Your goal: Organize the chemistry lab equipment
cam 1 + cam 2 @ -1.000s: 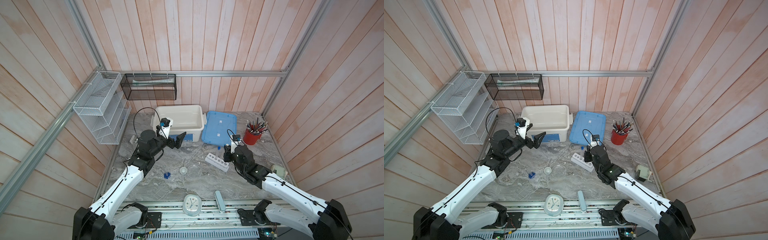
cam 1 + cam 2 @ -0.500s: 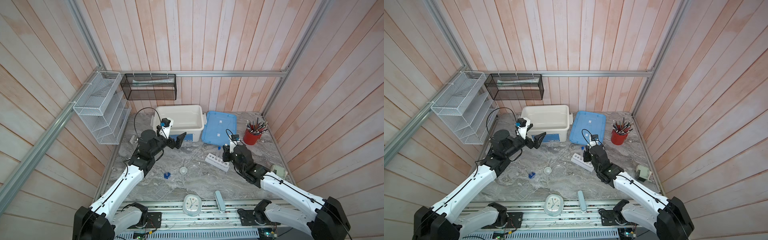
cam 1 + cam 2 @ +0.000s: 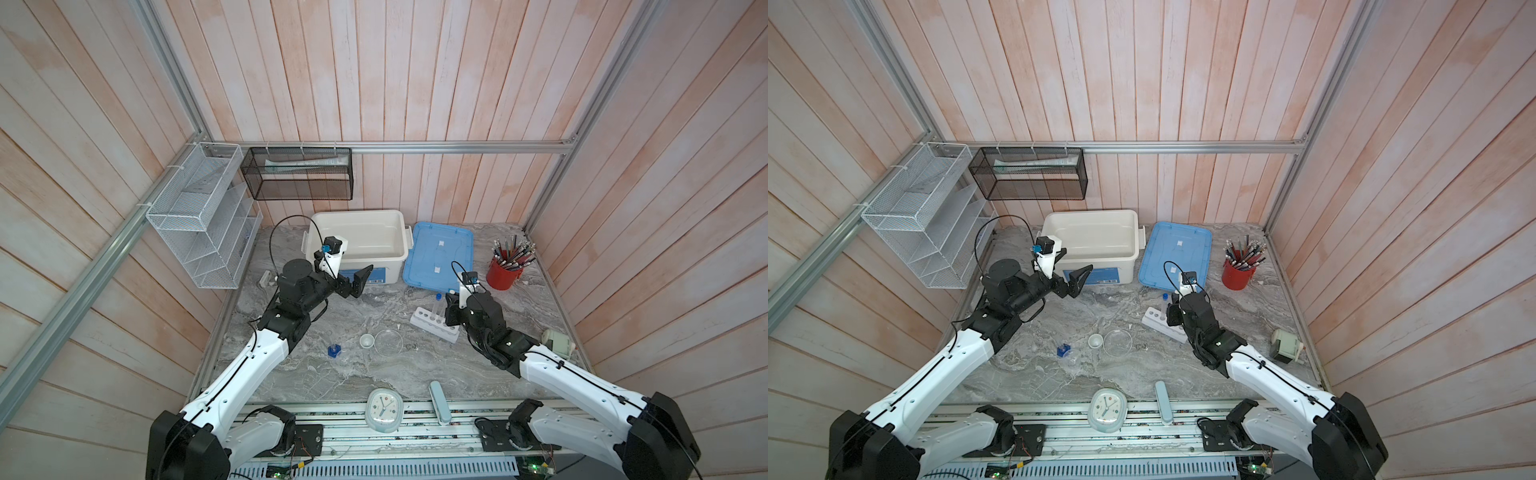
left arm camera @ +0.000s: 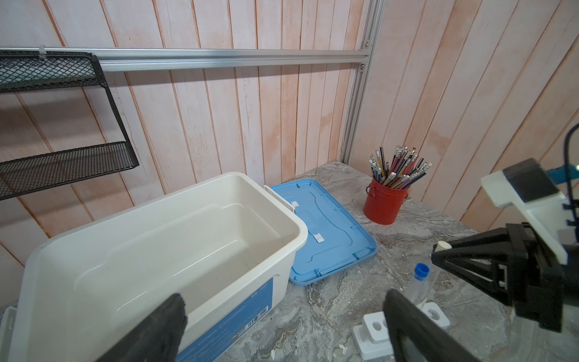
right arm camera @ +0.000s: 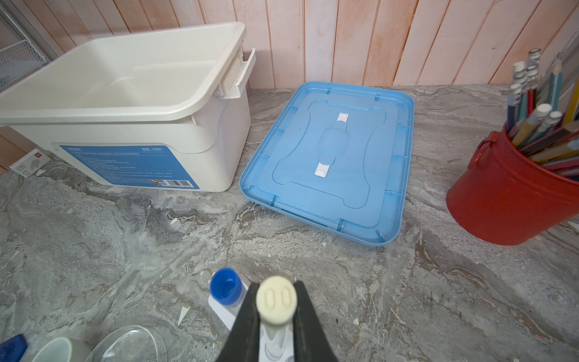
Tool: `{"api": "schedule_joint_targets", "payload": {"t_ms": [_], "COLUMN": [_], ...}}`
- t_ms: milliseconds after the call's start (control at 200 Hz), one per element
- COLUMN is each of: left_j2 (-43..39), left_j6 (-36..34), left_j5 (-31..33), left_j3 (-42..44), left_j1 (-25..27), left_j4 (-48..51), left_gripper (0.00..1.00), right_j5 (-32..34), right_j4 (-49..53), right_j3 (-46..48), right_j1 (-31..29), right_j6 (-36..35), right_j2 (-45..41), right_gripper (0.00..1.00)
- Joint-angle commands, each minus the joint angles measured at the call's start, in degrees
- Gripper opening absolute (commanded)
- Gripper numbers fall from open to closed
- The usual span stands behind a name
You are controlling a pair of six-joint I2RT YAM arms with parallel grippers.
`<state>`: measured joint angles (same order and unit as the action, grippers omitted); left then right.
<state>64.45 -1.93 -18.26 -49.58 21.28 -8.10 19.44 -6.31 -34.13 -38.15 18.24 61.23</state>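
In both top views a white plastic bin (image 3: 357,241) sat open at the upper centre of the grey marbled table (image 3: 374,299), with its flat blue lid (image 3: 438,255) lying just to its right and a red cup of pens (image 3: 505,272) further right. A white wire shelf (image 3: 199,216) and a black mesh basket (image 3: 299,174) hung on the wall at the upper left. A round white clock (image 3: 384,409) lay at the lower centre.

The left tool (image 4: 283,297) hovered in front of the bin with its jaws spread wide, holding and touching nothing. The right tool (image 5: 275,291) was clamped on the white-capped tube (image 5: 276,301), its black fingers (image 5: 247,313) pressing both sides just under the cap. The tube stood over the white rack (image 3: 434,326); whether its tip sat in a hole could not be told. The blue-capped tube (image 3: 437,301) stood in the rack beside it, slightly tilted.

Left of the rack, in mid-frame, lay the clear round petri dish (image 3: 388,341), touching or nearly touching the small white dish (image 3: 366,340). The blue-hexagon-based vessel (image 3: 334,351) lay further left.
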Motion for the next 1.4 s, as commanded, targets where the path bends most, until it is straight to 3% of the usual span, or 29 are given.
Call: {"api": "schedule_joint_targets", "payload": {"t_ms": [0, 1391], "left_j2": [0.17, -0.11], "left_j6": [-0.47, -0.7], "left_j5": [-1.16, -1.29], "left_j3": [0.7, 0.78], "left_j1": [-0.19, -0.18], "left_j4": [0.39, 0.54], "left_gripper": [1.0, 1.0], "right_j5": [-0.02, -0.37], "right_j4": [-2.04, -3.97], "right_j3": [0.83, 3.72], "right_j1": [0.22, -0.17], "right_j6": [0.48, 0.03], "right_j2": [0.79, 3.46], "right_gripper": [0.08, 0.08]}}
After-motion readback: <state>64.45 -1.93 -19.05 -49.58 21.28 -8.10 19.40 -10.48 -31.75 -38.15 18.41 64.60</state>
